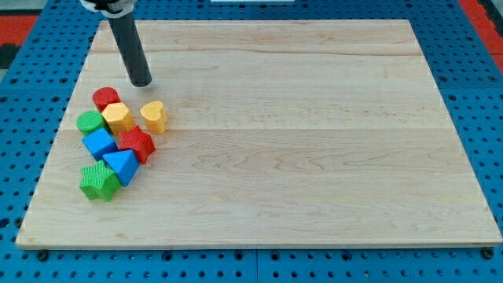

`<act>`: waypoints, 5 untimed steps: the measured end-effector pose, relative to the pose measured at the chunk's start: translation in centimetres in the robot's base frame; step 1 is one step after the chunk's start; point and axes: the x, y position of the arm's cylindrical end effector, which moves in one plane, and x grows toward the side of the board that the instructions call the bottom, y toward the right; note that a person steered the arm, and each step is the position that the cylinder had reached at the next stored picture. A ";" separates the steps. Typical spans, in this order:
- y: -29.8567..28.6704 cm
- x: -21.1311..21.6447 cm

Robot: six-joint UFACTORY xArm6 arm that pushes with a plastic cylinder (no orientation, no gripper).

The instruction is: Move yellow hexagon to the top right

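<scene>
The yellow hexagon [118, 117] sits in a cluster of blocks at the left of the wooden board [314, 141]. A yellow heart [154, 115] lies just to its right, apart from it. A red round block [104, 97] touches the hexagon's upper left. My tip [141, 82] rests on the board above the cluster, a short way up and right of the hexagon and just above the yellow heart, touching neither.
Below the hexagon lie a green block [90, 123], a blue cube [99, 143], a red star-like block [137, 144], a blue triangle [122, 166] and a green ridged block [98, 181]. A blue pegboard [471, 47] surrounds the board.
</scene>
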 end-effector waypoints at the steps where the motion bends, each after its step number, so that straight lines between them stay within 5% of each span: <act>1: 0.0 0.0; 5: -8.7 3.1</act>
